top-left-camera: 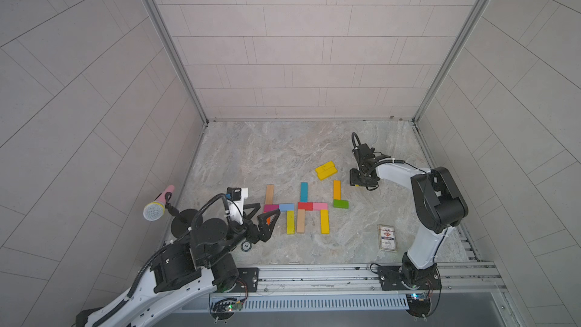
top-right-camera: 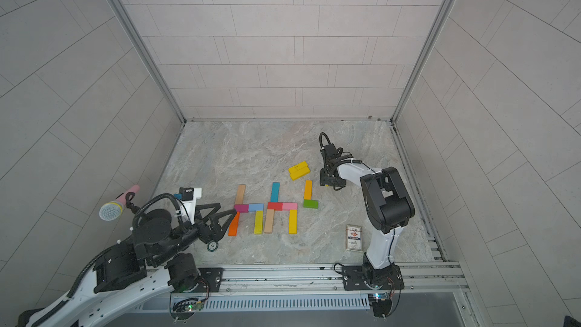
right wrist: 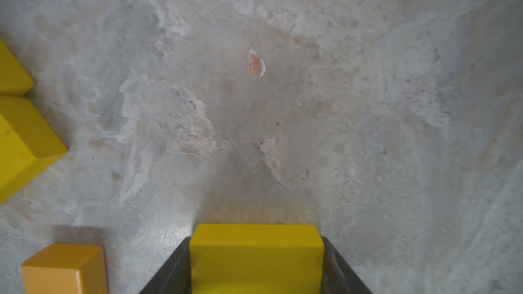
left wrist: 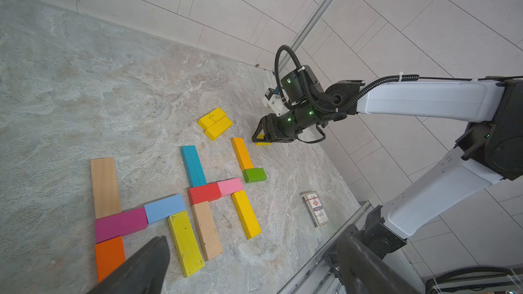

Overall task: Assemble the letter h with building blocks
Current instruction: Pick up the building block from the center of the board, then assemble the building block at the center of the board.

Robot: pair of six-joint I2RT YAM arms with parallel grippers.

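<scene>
Coloured building blocks lie flat on the stone table. A wood [top-left-camera: 269, 194], magenta [top-left-camera: 271, 207], blue [top-left-camera: 286, 206], yellow [top-left-camera: 290, 222] and orange [top-right-camera: 233, 224] group forms one h. Beside it lie teal [top-left-camera: 303, 191], red [top-left-camera: 305, 206], pink [top-left-camera: 320, 206], wood [top-left-camera: 301, 221] and yellow [top-left-camera: 324, 221] blocks in a second h. To their right, an orange block [top-left-camera: 336, 189] meets a green one [top-left-camera: 340, 204]. My right gripper [top-left-camera: 358, 182] points down, shut on a small yellow block [right wrist: 256, 250] on the table. My left gripper [top-left-camera: 264, 212] hovers open over the orange block.
Two yellow blocks [top-left-camera: 326, 170] lie side by side behind the letters, left of the right gripper. A printed card box [top-left-camera: 387, 237] lies at the front right. A microphone on a stand [top-left-camera: 157, 206] and a small round chip [top-left-camera: 246, 245] sit by the left arm.
</scene>
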